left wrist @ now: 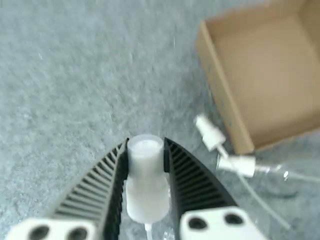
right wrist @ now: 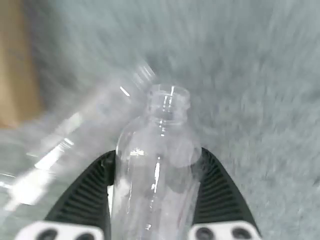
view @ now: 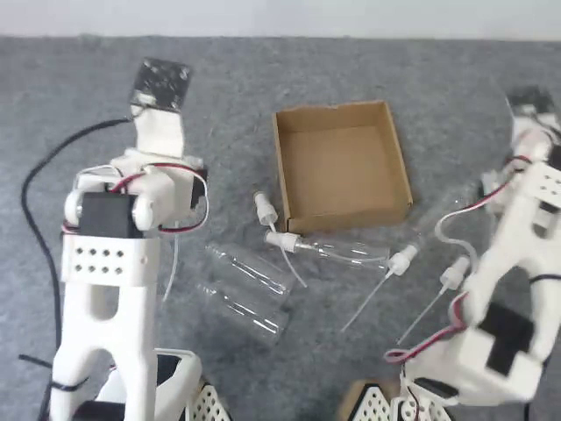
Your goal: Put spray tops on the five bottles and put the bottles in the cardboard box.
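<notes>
I have a white spray top [left wrist: 146, 182] pinched in my left gripper [left wrist: 145, 145] and an uncapped clear bottle [right wrist: 154, 190] clamped in my right gripper [right wrist: 156, 157], either side of the empty cardboard box [view: 342, 167]; next, I judge, top must meet neck squarely.

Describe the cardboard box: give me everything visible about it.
The cardboard box is brown, shallow and roughly square, with low upright walls and an open top. It sits flat on the grey carpet, turned slightly askew, and holds nothing. A loose spray top lies just off its near left corner in the high view. A capped clear bottle lies along its front wall. Whether either touches the box cannot be told.
</notes>
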`<action>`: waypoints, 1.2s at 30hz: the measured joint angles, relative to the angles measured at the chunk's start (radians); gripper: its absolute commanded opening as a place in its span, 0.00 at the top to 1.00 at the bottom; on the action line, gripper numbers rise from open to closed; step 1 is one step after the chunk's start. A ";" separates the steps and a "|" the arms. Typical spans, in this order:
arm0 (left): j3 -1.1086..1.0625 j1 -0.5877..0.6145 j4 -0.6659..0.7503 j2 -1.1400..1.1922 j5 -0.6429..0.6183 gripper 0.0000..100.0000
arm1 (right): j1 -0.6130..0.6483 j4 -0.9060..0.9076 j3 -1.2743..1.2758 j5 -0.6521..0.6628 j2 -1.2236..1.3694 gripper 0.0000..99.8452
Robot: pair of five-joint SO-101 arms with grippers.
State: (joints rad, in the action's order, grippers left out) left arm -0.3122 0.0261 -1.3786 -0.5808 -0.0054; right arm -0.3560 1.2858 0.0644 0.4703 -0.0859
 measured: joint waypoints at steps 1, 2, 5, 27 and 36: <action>0.021 0.000 -0.006 0.000 -0.011 0.99 | 0.038 0.000 0.009 -0.021 -0.051 0.99; 0.040 0.002 -0.006 0.000 -0.021 0.99 | 0.080 0.000 0.026 -0.040 -0.109 0.99; 0.074 0.002 -0.006 -0.018 -0.063 0.99 | 0.227 -0.043 0.132 -0.081 -0.281 0.99; 0.034 0.037 0.419 -0.345 -0.434 0.99 | 1.140 -0.477 0.735 -0.267 -0.701 0.99; -0.074 0.074 0.508 -0.348 -0.466 0.99 | 1.151 -0.631 0.816 -0.273 -0.703 0.99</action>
State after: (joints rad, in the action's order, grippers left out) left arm -0.3859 0.0997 -0.8707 -0.9291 -0.4718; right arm 0.7948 0.6552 0.8807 0.1972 -0.7887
